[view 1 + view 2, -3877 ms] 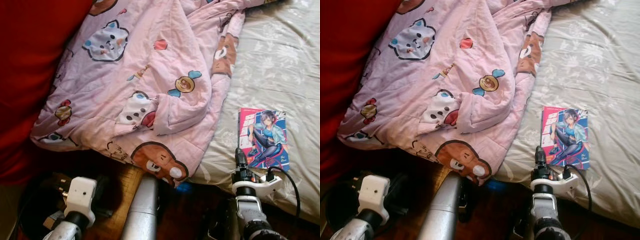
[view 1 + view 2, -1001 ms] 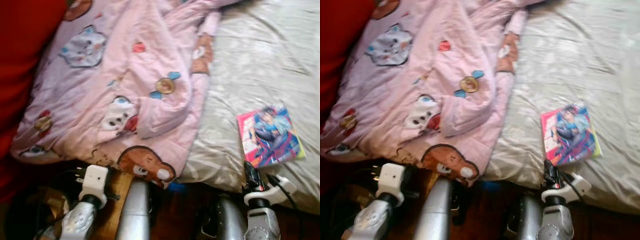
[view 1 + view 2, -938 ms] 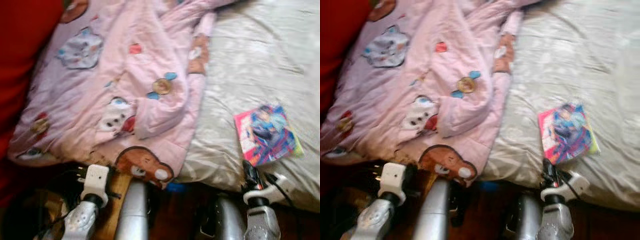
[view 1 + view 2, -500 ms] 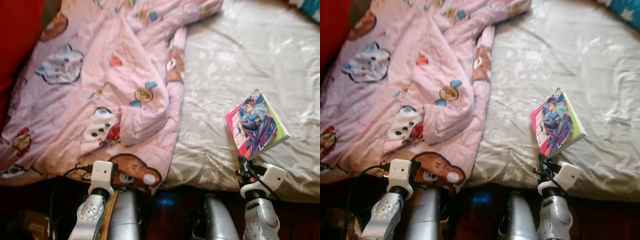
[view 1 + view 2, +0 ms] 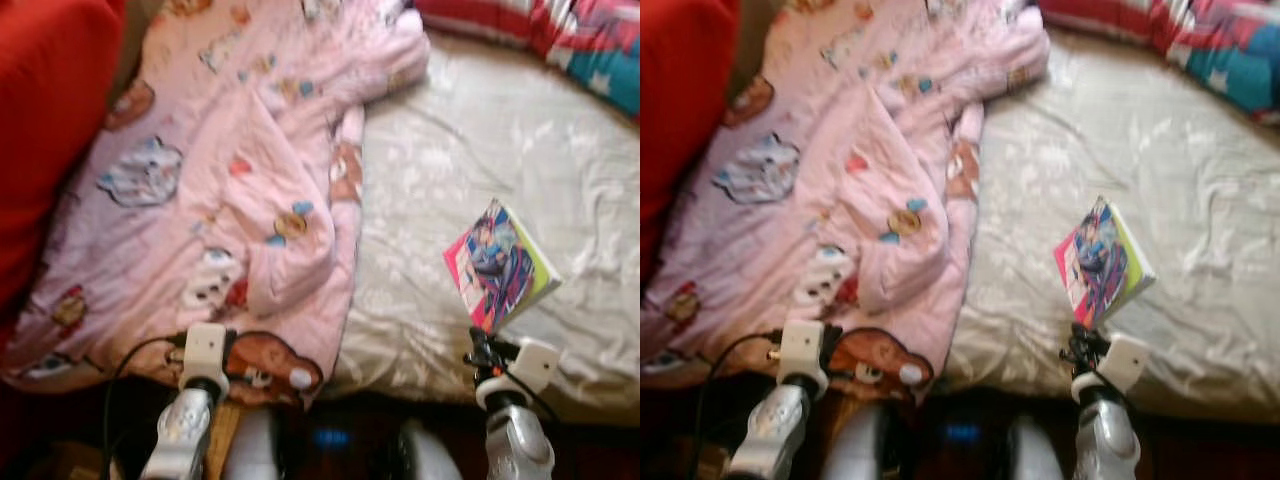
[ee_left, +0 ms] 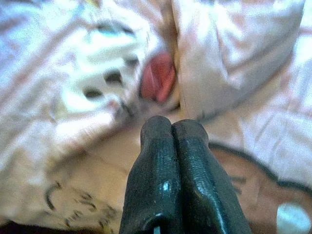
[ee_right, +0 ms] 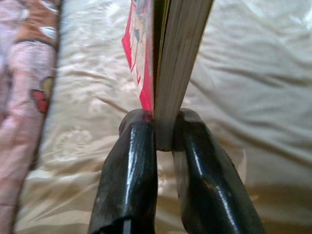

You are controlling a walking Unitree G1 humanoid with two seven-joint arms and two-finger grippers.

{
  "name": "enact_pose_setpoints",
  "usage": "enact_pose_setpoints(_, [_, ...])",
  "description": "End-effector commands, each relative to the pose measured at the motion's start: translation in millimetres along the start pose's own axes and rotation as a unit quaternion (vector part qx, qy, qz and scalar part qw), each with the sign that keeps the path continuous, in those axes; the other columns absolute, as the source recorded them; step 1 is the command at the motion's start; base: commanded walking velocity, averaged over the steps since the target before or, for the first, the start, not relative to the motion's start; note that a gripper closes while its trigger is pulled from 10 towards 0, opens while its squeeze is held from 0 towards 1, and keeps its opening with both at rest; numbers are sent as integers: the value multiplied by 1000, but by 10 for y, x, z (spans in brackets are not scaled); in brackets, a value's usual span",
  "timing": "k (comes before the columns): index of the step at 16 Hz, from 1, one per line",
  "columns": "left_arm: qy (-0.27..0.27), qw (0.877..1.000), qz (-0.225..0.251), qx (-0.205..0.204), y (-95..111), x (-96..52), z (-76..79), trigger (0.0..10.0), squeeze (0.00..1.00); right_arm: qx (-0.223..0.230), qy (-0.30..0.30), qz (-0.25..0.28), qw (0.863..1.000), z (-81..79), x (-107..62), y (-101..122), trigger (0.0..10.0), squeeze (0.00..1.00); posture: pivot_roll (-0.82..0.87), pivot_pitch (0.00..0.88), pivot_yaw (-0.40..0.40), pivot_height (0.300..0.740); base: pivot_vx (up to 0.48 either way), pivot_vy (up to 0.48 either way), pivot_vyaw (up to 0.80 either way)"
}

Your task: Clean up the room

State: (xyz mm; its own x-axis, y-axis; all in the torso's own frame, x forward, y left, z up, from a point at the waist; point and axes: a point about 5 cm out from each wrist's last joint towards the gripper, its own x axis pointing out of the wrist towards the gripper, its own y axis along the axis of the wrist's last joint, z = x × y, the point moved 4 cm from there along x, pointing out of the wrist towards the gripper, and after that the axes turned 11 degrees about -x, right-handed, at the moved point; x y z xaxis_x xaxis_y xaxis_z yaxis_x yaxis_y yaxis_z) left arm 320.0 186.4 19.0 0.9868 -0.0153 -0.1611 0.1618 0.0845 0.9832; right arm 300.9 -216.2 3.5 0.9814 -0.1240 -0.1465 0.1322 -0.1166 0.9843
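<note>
Head views soft with motion blur, warm daylight; wrist views blurred, glare on bedsheet (image 7: pixel 253 73).

No legible text, label, brand, number or sign found. The cover of the book (image 5: pixel 497 266) carries a colour illustration of a figure on a pink ground; any lettering on it is too blurred to read. The pink blanket (image 5: pixel 230 180) bears cartoon animal prints only, without wording that can be made out.

Motion blur smears the blanket's (image 5: pixel 230 190) cartoon prints and the book's (image 5: pixel 497 265) cover.
</note>
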Motion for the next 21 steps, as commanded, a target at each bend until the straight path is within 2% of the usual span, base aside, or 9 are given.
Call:
enact_pose_setpoints(1, [11,1000,-17,-6,-120,-65,-57,10000,0,-16,-1,17,1000,19,-19,48,10000,0,57,177,-11,740,0,0,0])
enact_pose_setpoints(5, [13,999,-27,-17,-188,-62,-25,10000,0,-28,-9,-3,1000,85,-62,-50,10000,0,54,151,-16,740,0,0,0])
enact_pose_setpoints(9, [29,997,-59,-26,-320,-75,-93,10000,0,-46,-10,-47,998,133,-58,-183,10000,0,51,129,-23,740,0,0,0])
enact_pose_setpoints(12, [40,995,-86,-28,-424,-103,-145,10000,0,-87,-33,-85,992,291,-105,-287,10000,0,46,95,-24,740,0,0,0])
enact_pose_setpoints(13, [42,995,-90,-29,-433,-103,-154,10000,0,-100,-31,-88,991,297,-105,-290,10000,0,44,90,-22,740,0,0,0])
enact_pose_setpoints(16, [46,992,-111,-31,-498,-110,-170,10000,0,-127,-14,-108,986,226,-133,-382,10000,0,28,66,-13,740,0,0,0])
enact_pose_setpoints(18, [46,989,-137,-27,-612,-174,-172,10000,0,-114,-12,-140,984,177,-216,-535,10000,0,21,52,-6,740,0,0,0])
enact_pose_setpoints(21, [55,983,-171,-28,-770,-292,-229,10000,0,-123,-4,-179,976,112,-380,-751,10000,0,20,40,4,740,0,0,0])
